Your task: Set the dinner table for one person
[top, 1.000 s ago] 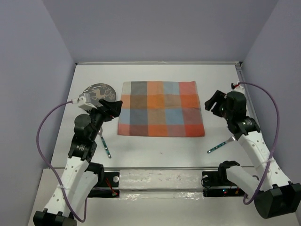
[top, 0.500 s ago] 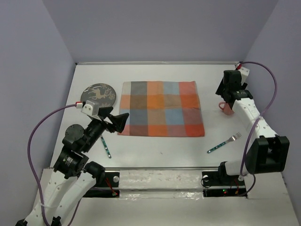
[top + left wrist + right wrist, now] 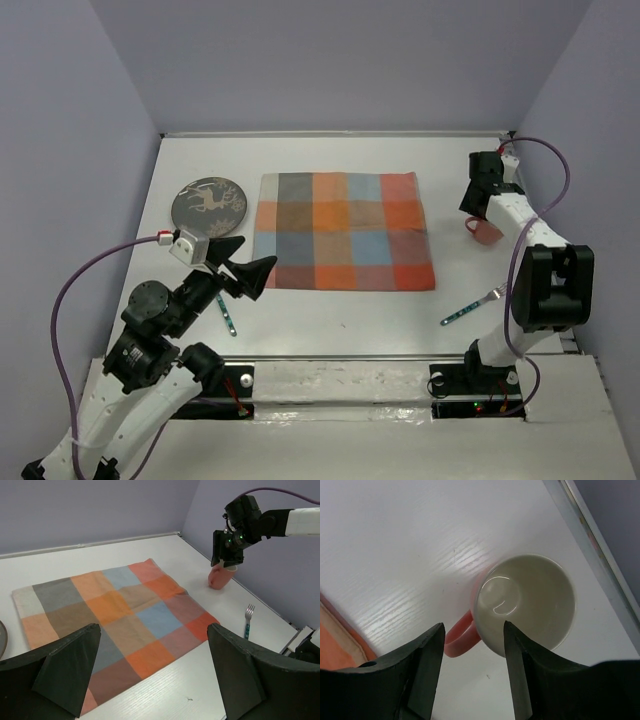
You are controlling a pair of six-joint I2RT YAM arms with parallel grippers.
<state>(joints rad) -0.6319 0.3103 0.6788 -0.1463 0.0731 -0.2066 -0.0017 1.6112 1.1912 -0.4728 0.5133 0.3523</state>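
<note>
The dinner table is a white top with a checked cloth spread in its middle. A pink mug with a white inside stands upright near the right edge, also seen as mug from above. My right gripper hangs just over it, open. One finger is above the mug's mouth, the other outside beside the pink handle. My left gripper is open and empty, hovering above the cloth's near left corner.
A dark plate with a deer design lies left of the cloth. A teal-handled utensil sits by the left arm, and a teal-handled fork near the right front. A metal rail borders the table beside the mug.
The right arm swung out to the right edge and came down over the mug, its jaws narrowing. The left arm drew back from beside the plate toward the near edge.
</note>
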